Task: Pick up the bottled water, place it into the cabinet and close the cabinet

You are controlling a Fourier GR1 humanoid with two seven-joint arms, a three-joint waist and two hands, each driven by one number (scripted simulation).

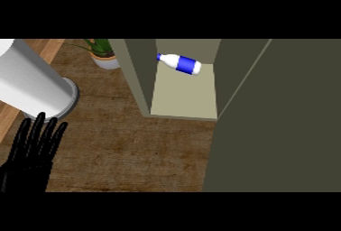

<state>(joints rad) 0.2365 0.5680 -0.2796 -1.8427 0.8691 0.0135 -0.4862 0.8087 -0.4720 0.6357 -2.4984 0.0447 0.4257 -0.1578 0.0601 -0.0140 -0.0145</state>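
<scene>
The bottled water (180,63), white with a blue label, lies on its side at the back of the cabinet's pale shelf (184,94). No hand touches it. The cabinet's olive door (279,122) stands open and fills the right side of the view. My left hand (30,153) shows at the lower left with straight fingers pointing up, far from the bottle and holding nothing. A white cylindrical post (33,81) crosses the upper left corner and ends just above those fingertips. My right hand does not show.
A potted plant (103,55) stands on the wooden counter (126,144) just left of the cabinet's side wall (136,76). A lighter wooden strip (10,118) runs along the counter's left edge.
</scene>
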